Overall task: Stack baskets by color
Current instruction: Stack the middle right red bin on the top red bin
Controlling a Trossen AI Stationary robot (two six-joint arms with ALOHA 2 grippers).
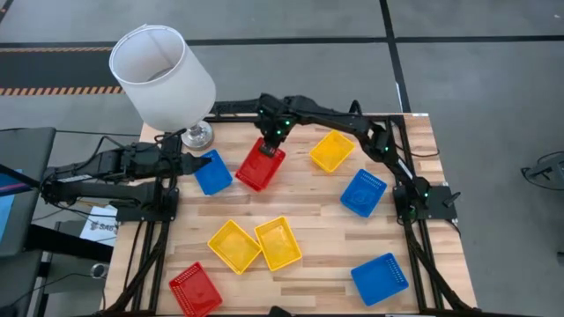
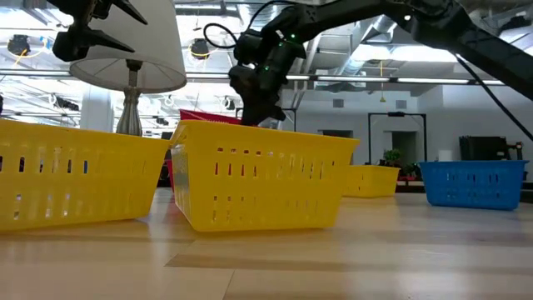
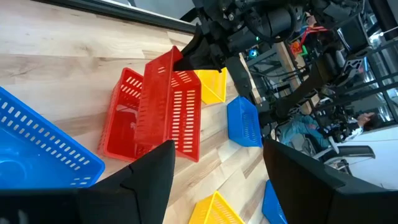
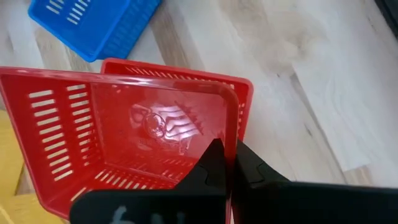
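Observation:
My right gripper (image 1: 271, 143) reaches over the table's far middle and is shut on a red basket (image 3: 168, 106), which tilts steeply over a second red basket (image 3: 121, 124) lying on the table. A blue basket (image 1: 211, 172) sits just left of them. My left gripper (image 1: 188, 163) hovers open beside that blue basket with nothing between its fingers. A third red basket (image 1: 196, 289) lies at the near left. Two yellow baskets (image 1: 233, 245) (image 1: 278, 242) lie side by side near the middle, and a third (image 1: 332, 150) lies far right of centre. Two more blue baskets (image 1: 363, 192) (image 1: 381, 277) lie on the right. My right gripper pinches the upper rim of the tilted red basket's end wall (image 4: 232, 134), one finger inside the basket and one outside. The fingers come from above, slanting down. The basket hangs tilted, its open side up and toward the table's near side, its lower end (image 3: 180, 149) down by the second red basket.
A large white lampshade on a metal stand (image 1: 163, 75) stands at the far left corner, close above my left arm. Bare wood shows at the table's near middle and between the right-hand blue baskets.

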